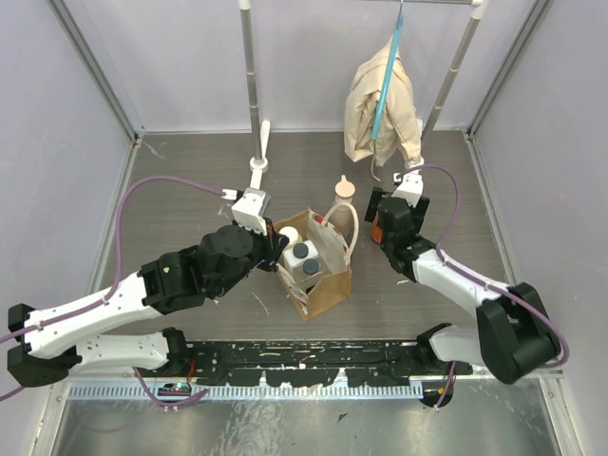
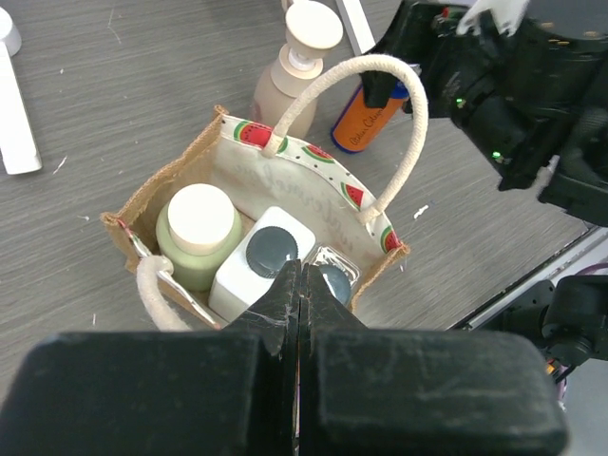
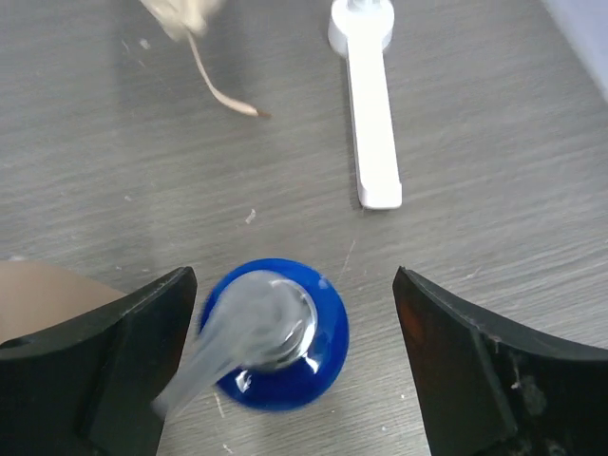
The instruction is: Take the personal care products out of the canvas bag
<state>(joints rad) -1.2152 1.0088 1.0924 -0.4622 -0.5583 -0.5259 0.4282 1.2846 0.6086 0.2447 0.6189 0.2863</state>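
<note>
Left gripper (image 2: 299,274) closed, arm angled down over canvas bag (image 2: 157,190). Right gripper (image 3: 294,309) wide, straddling upright orange bottle (image 3: 309,369) without contact.

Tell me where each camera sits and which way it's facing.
Top external: above and behind the arms, looking down at the table; both arms show, canvas bag between them.
Left wrist: on the left arm, looking down into the canvas bag; its shut left gripper shows at the bottom.
Right wrist: on the right arm, looking straight down on the blue-capped orange bottle; the open right gripper flanks it.
Shared: top and left wrist both show the canvas bag and beige pump bottle.
</note>
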